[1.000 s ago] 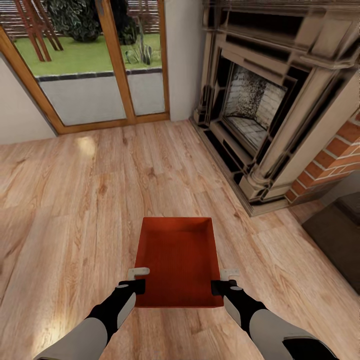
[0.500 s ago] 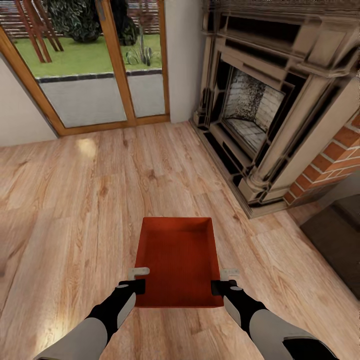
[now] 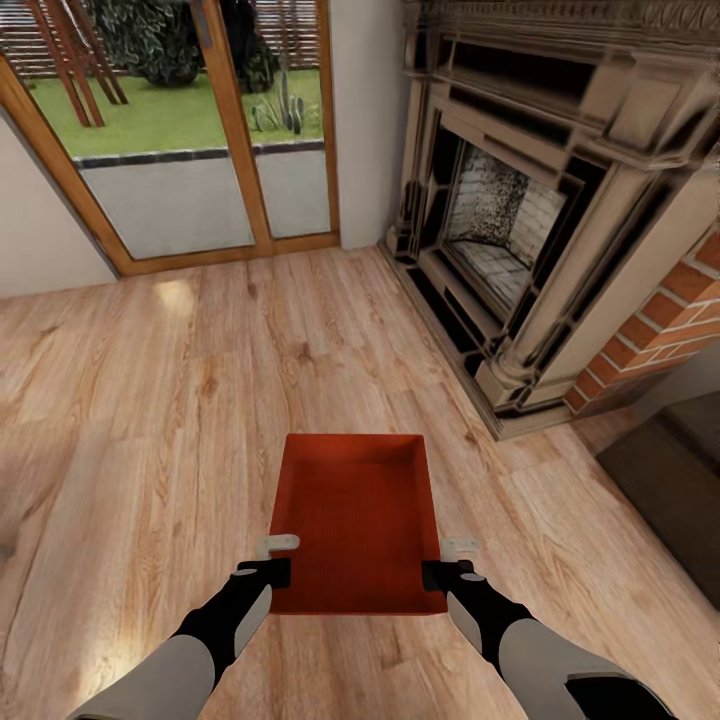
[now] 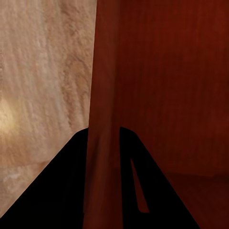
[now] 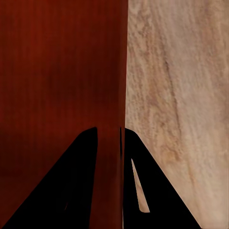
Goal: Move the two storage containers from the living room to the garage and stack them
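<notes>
**One orange-red bin carried through the living room, garage not yet reached**

A robot holds one orange-red storage container (image 3: 357,525) out in front of its trunk, above a light wood-plank floor (image 3: 150,400). The left claw (image 3: 277,553) is clamped on the bin's left wall and the right claw (image 3: 447,555) on its right wall. In each wrist view a thin red wall runs between the two dark fingers, so both claws are closed on the bin. The open, empty tray stretches forward from the claws, between them and level.

Ahead of the right claw and off to its outer side stands a carved stone fireplace (image 3: 520,230) with red brick (image 3: 680,310) beside it. Well ahead of the left claw are wood-framed glass doors (image 3: 200,130) onto a lawn.

Judged from this, the task is at an early stage: one bin is picked up but is in the living room, so the trip to the garage, setting it down, fetching the second bin and stacking all remain.

Against the picture a second ago, the bin and claws sit at the same place in the head view, while the fireplace and doors have slid slightly, so the camera has moved a little with the robot
</notes>
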{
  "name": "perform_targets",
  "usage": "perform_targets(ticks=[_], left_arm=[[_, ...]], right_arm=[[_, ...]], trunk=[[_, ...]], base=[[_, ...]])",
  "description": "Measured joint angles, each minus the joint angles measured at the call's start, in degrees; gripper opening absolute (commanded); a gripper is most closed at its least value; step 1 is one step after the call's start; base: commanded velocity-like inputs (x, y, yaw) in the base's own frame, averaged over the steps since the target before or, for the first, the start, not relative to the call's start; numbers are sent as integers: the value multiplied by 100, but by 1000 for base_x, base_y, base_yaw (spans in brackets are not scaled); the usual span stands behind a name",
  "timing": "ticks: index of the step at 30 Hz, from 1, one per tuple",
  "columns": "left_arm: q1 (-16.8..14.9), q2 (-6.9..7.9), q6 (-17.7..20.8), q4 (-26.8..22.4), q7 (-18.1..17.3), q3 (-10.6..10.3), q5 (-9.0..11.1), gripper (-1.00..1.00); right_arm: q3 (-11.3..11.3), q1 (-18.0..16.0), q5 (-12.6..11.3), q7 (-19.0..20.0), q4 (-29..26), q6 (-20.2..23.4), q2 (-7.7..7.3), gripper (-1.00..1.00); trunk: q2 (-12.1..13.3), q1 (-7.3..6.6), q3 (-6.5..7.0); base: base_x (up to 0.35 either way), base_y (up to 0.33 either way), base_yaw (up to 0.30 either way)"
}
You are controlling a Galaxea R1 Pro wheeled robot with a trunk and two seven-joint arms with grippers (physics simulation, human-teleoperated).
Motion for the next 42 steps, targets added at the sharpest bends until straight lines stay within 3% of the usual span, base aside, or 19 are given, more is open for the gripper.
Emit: perform_targets(ticks=[42], left_arm=[[0,-2,-2,0,8,-9,8,-100]], right_arm=[[6,2,-9,1,0,-3,-3,-100]], trunk=[[1685,-923,754]], base=[[0,0,0]])
